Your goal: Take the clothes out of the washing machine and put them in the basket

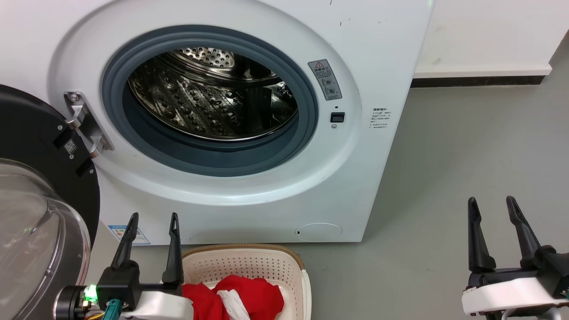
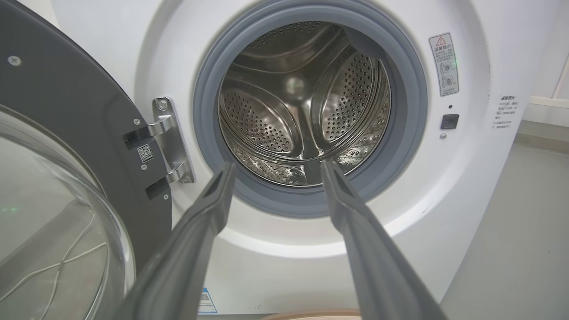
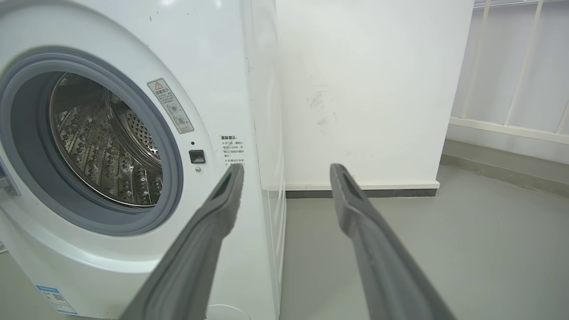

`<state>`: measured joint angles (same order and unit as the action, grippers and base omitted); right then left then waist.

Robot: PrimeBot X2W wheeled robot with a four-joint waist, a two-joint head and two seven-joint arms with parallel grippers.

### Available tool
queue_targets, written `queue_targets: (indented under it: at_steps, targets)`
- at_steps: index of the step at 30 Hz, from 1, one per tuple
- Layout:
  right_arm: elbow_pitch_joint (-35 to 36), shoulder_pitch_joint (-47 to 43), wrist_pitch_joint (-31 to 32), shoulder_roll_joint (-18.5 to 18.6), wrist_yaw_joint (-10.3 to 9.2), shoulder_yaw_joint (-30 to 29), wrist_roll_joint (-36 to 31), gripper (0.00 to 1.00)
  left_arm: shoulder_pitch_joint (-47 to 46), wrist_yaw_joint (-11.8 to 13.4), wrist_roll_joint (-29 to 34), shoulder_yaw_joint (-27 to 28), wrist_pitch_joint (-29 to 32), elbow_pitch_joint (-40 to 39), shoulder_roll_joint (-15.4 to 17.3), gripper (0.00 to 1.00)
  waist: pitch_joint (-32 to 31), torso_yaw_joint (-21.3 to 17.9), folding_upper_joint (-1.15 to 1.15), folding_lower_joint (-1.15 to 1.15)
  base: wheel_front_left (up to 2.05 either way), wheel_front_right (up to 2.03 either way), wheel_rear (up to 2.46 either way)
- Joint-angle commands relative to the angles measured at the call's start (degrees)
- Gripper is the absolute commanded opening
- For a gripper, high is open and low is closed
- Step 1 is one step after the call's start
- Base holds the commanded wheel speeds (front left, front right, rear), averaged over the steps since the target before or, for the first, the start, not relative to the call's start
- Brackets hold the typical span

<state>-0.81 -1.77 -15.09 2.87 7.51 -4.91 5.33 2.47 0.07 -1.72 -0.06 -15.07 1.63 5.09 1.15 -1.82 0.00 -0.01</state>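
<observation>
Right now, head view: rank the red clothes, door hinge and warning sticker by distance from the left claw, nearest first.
1. clothes: in the basket, just right of the left claw.
2. door hinge: up-left, on the washing machine front.
3. warning sticker: upper right, across the porthole.

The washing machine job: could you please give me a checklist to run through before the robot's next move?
1. Drum free of clothes: ok, bare steel wherever it shows.
2. Clothes inside the basket: ok, red fabric lies in it.
3. Nothing hanging over the basket's near side: cannot tell, cut off by the head view's bottom edge.
4. Left gripper open and empty: ok.
5. Right gripper open and empty: ok.
6. Door swung wide open: ok.
</observation>
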Motion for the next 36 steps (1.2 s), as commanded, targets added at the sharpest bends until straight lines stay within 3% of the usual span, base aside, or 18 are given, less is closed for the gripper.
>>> queue_targets:
  at_steps: [1,4,5,9,36]
  targets:
    - [0.2,-0.3,-0.1,0.0,-0.04,-0.1,0.0,1.00,0.4,0.2,0.3,-0.1,-0.1,-0.2,-0.1,1.00,0.1,0.1,0.00,0.01,0.00,0.00,0.00]
    - [0.2,-0.3,-0.1,0.0,-0.04,0.0,-0.1,1.00,0.1,0.2,0.3,0.2,-0.1,-1.2,-0.2,1.00,0.3,0.1,0.00,0.01,0.00,0.00,0.00]
    - [0.0,0.0,0.0,0.0,0.00,0.0,-0.1,0.00,0.0,0.0,-0.1,0.3,0.0,-1.2,-0.2,0.00,0.3,0.1,0.00,0.01,0.00,0.00,0.00]
    - [-1.8,-0.6,0.1,-0.2,0.00,0.1,0.2,0.00,0.6,-0.1,-0.4,0.3,0.4,0.8,-0.4,0.00,0.3,0.1,0.00,0.01,0.00,0.00,0.00]
    - [-5.5,2.4,6.8,0.4,-0.01,0.1,29.7,0.00,-2.7,-2.6,-30.5,2.5,7.5,4.6,-1.0,0.00,0.0,0.5,0.00,0.01,0.00,0.00,0.00]
